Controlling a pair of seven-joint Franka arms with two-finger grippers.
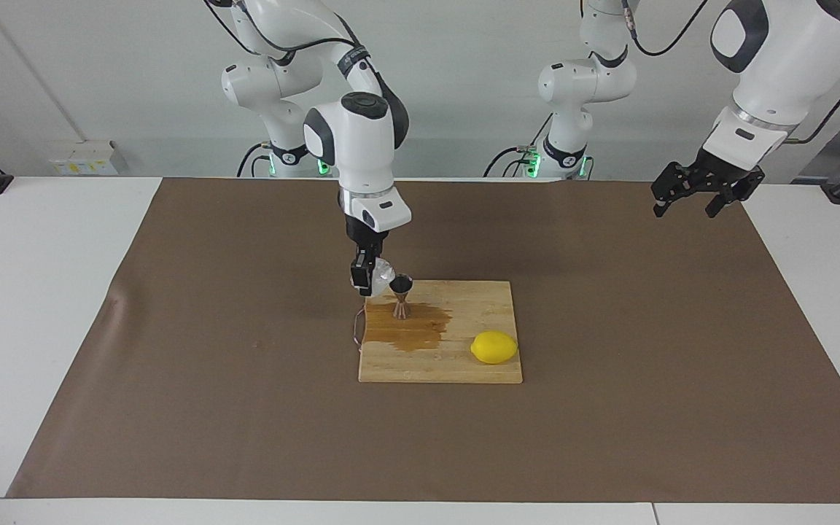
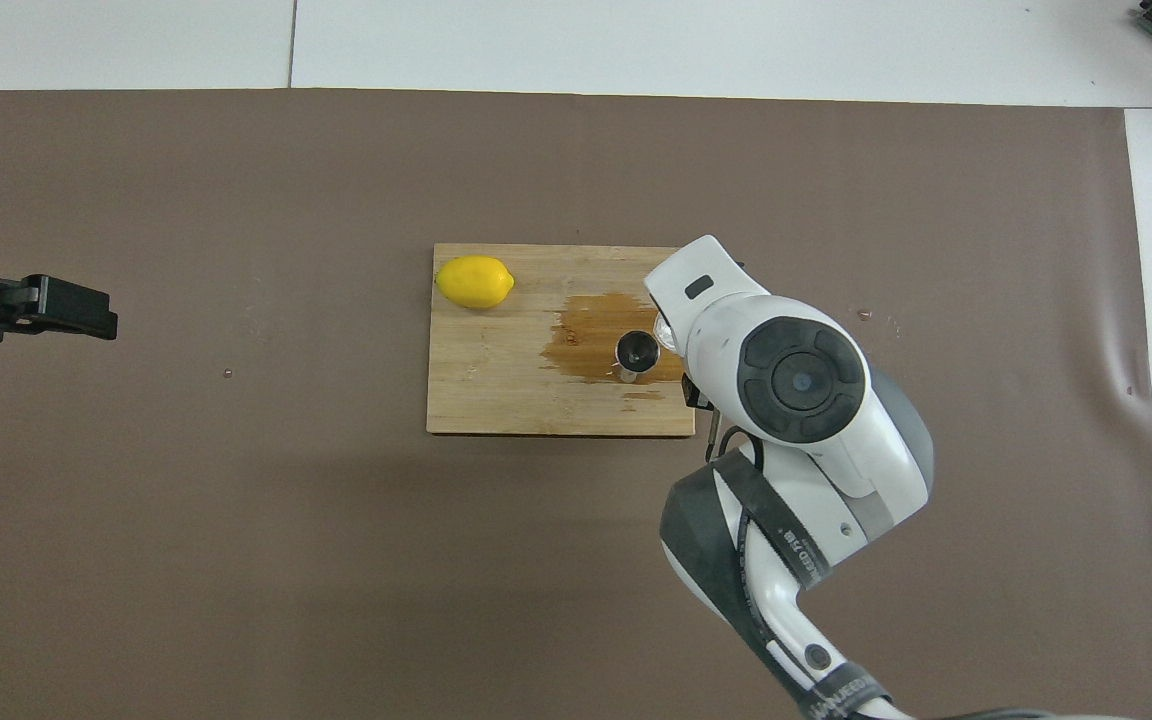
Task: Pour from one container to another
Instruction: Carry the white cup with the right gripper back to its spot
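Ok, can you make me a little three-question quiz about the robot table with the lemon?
1. True or false: the lemon sits on the wooden board.
2. Which claw holds the glass cup? A) right claw B) left claw
3. Fill in: the metal jigger stands upright in a brown ____ on the board.

Key: 1 true; 2 A; 3 puddle
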